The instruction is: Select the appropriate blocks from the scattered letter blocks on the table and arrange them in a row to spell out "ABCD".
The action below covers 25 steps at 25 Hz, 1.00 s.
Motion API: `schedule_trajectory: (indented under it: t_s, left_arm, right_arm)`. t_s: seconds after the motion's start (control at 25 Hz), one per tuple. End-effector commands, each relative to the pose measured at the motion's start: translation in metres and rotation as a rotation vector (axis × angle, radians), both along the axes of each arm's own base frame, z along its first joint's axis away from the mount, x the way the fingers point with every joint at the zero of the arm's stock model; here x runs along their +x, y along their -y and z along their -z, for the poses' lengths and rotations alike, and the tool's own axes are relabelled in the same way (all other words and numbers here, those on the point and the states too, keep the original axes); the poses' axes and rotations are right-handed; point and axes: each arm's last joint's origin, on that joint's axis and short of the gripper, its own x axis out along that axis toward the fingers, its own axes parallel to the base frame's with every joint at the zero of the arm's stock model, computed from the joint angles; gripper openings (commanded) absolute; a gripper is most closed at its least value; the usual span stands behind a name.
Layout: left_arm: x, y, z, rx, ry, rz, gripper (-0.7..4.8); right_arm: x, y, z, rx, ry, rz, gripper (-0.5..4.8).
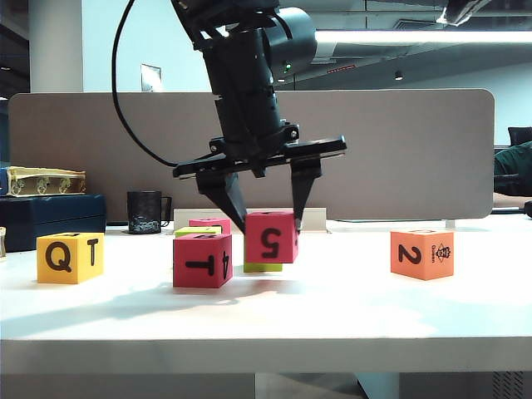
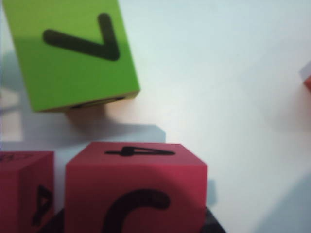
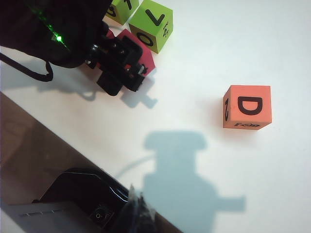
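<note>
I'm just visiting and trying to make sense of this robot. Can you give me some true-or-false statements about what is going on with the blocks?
1. The left gripper holds the magenta block marked 5 off the table. True.
2. The salmon-orange block is stacked on another block. False: it sits alone on the table, on the right.
3. The yellow-orange block shows Q and T. True.
4. The lime-green block is in the gripper. False: it rests on the table, behind the lifted block.

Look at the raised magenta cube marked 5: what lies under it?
Held in the left gripper, the magenta cube hangs above the table. A lime-green cube shows below and behind, mostly hidden.
</note>
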Motion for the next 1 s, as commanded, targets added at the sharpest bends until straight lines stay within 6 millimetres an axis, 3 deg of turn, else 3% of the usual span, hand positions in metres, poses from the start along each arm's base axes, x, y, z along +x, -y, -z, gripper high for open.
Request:
schedule_trajectory:
  t_s: [0.04, 0.52, 0.64, 1.0]
  left_arm:
    - [-0.001, -0.002, 0.0, 0.033, 0.005, -0.012, 2.68]
    - [-0.004, -0.004, 0.009, 0.058, -0.018, 0.011, 2.85]
    - [-0.004, -0.003, 0.011, 0.035, -0.016, 0.019, 3.45]
    - [-0.003, -0.002, 0.01, 0.034, -0.004, 0.071, 3.45]
  right_arm:
    - [0.0, 0.0, -0.002, 0.007, 0.015, -0.003, -0.01]
    - [0.0, 0.0, -0.002, 0.006, 0.014, -0.003, -0.01]
    - [0.0, 0.0, -0.002, 0.006, 0.014, -0.003, -0.01]
    - [0.0, 0.0, -0.002, 0.006, 0.013, -0.003, -0.02]
